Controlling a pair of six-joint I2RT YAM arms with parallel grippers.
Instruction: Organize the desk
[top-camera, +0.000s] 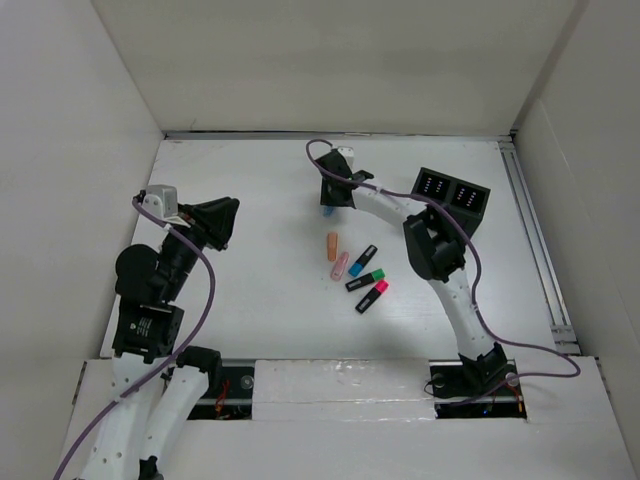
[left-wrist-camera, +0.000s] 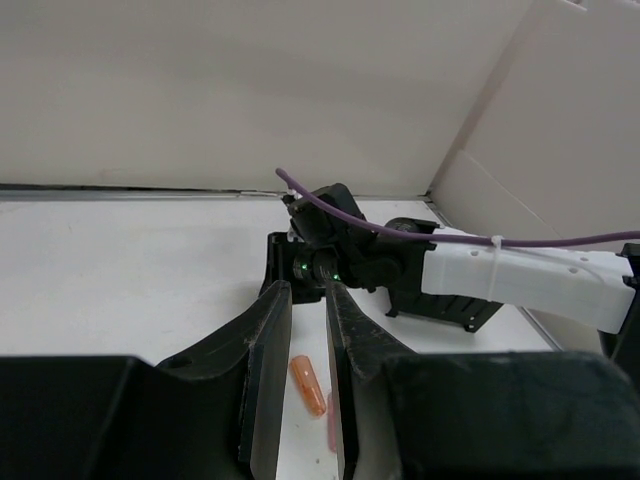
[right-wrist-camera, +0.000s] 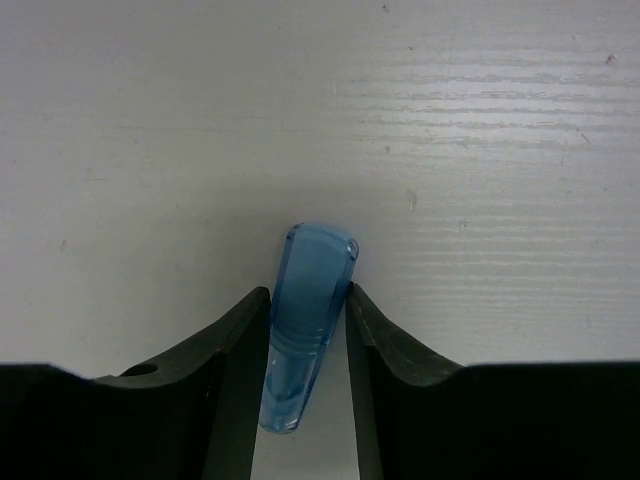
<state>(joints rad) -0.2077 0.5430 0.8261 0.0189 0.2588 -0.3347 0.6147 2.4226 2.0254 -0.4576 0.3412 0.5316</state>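
Note:
The white desk (top-camera: 240, 300) holds three highlighters in the middle: a blue one (top-camera: 362, 260), a green one (top-camera: 365, 280) and a pink one (top-camera: 371, 297). An orange cap (top-camera: 332, 246) and a pink cap (top-camera: 339, 265) lie beside them. My right gripper (top-camera: 329, 203) points down at the desk behind them, closing on a clear blue cap (right-wrist-camera: 310, 310) that sticks out past the fingertips. My left gripper (top-camera: 226, 220) hovers at the left, slightly open and empty. Through its gap in the left wrist view (left-wrist-camera: 308, 288) I see the orange cap (left-wrist-camera: 308, 385).
A black organizer box (top-camera: 452, 195) stands at the back right, close behind the right arm (top-camera: 440, 260). White walls border the desk on three sides. A metal rail (top-camera: 535, 240) runs along the right edge.

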